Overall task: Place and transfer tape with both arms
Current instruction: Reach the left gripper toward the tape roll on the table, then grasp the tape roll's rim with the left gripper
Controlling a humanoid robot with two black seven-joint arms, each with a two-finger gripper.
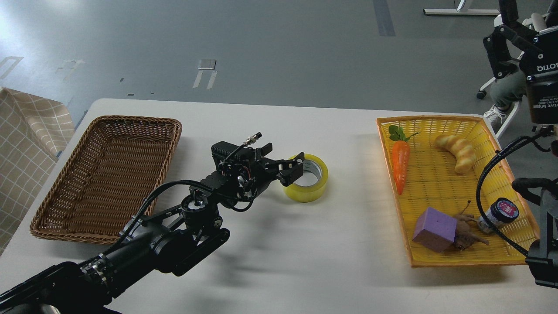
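Observation:
The tape (310, 188), a yellow roll with a grey-white core, lies flat on the white table (331, 270) near the middle. My left arm comes in from the lower left. Its gripper (295, 166) is at the roll's left rim, with its fingers spread. One fingertip (301, 156) is over the far-left rim and the other finger (291, 174) is low against the left wall. The roll rests on the table. My right gripper (508, 48) is raised at the far upper right, fingers spread and empty, partly cut off by the view's edge.
An empty brown wicker basket (48, 218) stands on the left. A yellow basket (453, 261) on the right holds a carrot (400, 163), a twisted bread (457, 152), a purple block (435, 229), a small jar (501, 213) and a brown figure. My right arm's cable crosses that basket's right side.

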